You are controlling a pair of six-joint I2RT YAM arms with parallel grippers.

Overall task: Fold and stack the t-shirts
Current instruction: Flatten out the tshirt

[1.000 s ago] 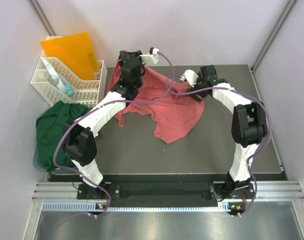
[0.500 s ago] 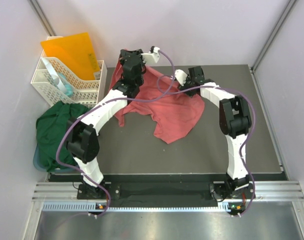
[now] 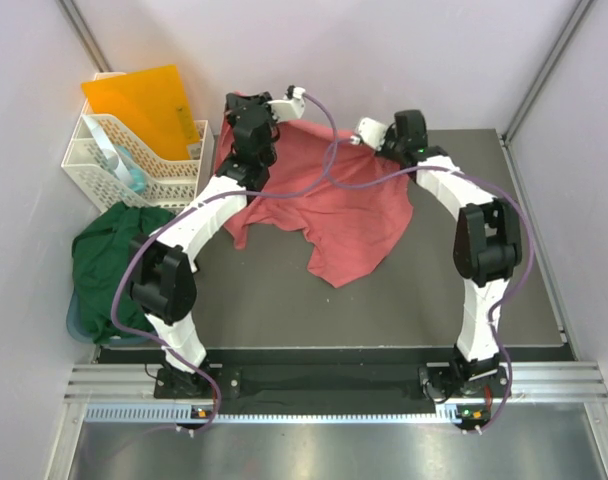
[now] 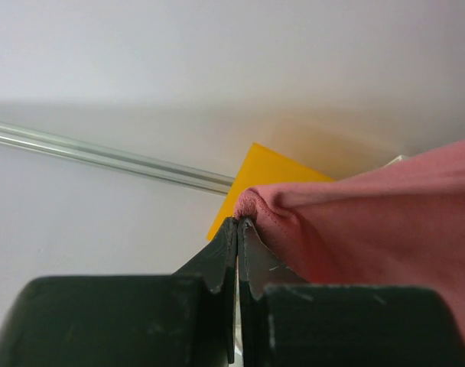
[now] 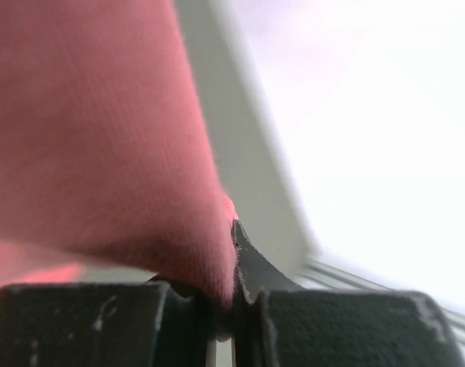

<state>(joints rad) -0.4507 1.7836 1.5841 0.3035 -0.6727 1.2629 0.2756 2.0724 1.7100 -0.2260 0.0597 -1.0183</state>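
The surface is a dark grey mat (image 3: 284,310) covering the table, closed in by pale lilac walls (image 3: 414,50), with slanting metal posts at the far left and far right corners. A silver rail (image 3: 334,385) runs along the near edge, where the arm bases are bolted. At the far left stands a white plastic basket (image 3: 174,175) with an orange folder (image 3: 139,105) upright in it. Near to it, at the left edge of the mat, the dark green t-shirt (image 3: 109,260) lies in a heap.

The salmon-pink t-shirt (image 3: 334,215) lies at the far middle of the mat. Its far edge is raised and stretched from left to right between the two arms, and that is its long axis. From there the cloth slopes down and towards the near side, narrowing to a crumpled tip around mid-table.

The left gripper (image 4: 238,223) has its fingers pressed together on a small bunched fold at the shirt's far left corner. The right gripper (image 5: 231,229) is likewise pinched tight on the cloth at the far right corner, with the fabric draping over its left finger.
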